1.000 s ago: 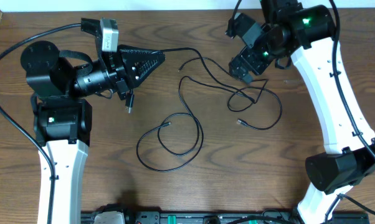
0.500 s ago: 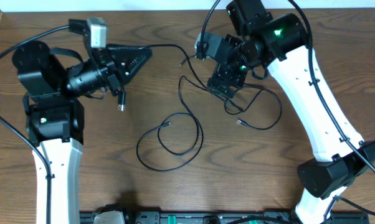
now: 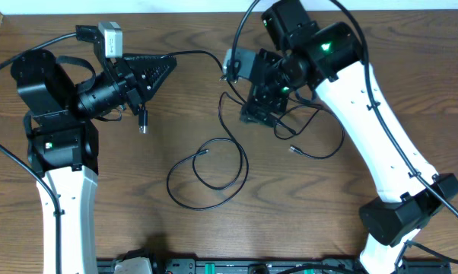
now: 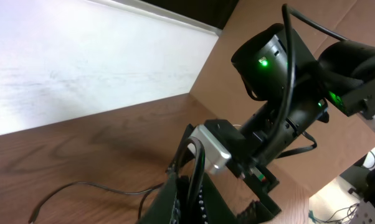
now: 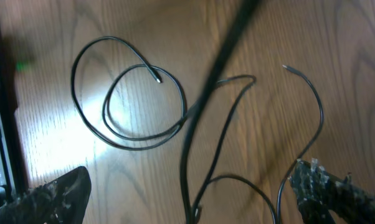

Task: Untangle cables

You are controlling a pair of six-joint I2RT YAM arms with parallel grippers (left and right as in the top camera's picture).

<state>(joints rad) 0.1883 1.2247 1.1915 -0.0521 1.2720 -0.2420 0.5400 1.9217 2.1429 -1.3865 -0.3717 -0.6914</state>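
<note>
**Left gripper closed on one cable, right gripper wide open over the others**

The left gripper (image 3: 168,62), at 10 o'clock on the table (image 3: 138,221), has its fingers pressed together on a thin black cable (image 3: 202,55). This cable leaves the tip toward 3 o'clock, and its plug (image 3: 143,124) hangs at about 6 o'clock from the gripper. Only the overhead view shows this plug; the left wrist view looks mostly at the right arm (image 4: 281,74).

The right gripper (image 3: 261,114) holds nothing. The right wrist view shows its fingertips (image 5: 56,193) far apart in the two lower corners. The looped cable (image 3: 210,171) lies flat on the wood at 7 o'clock from this gripper, not touching it. The overhead view and, in part, the right wrist view show the second tangle (image 3: 320,133), at 4 o'clock from it.
</note>
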